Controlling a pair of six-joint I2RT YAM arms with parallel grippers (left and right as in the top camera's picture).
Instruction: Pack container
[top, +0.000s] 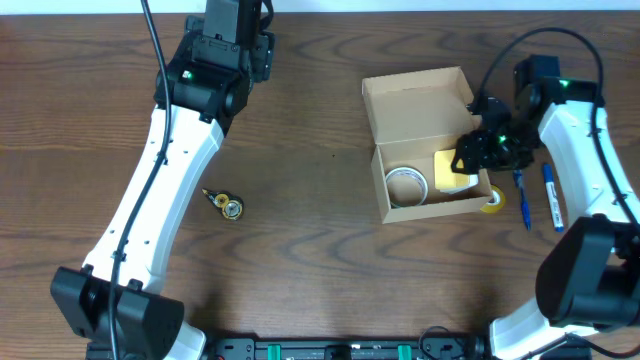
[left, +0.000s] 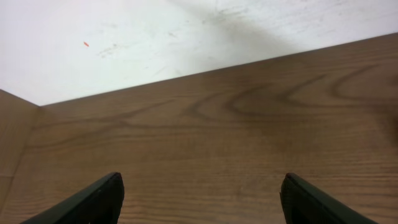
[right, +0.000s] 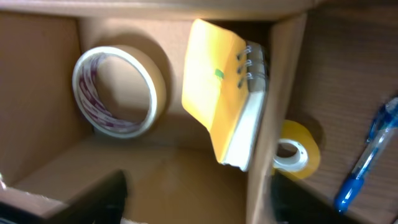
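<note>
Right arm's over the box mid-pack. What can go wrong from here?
1. The yellow notepad leans tilted on the right wall of the container; it may stop the flap closing.
2. The open right gripper seems to straddle that wall; descending could hit it and shove the container.
3. The yellow tape roll lies outside, close to that wall: little finger room.

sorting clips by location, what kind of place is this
Probably a lab or office workbench: a wood-grain table against a plain white wall, white robot arms, and a tape roll and yellow notepad in a cardboard box.
</note>
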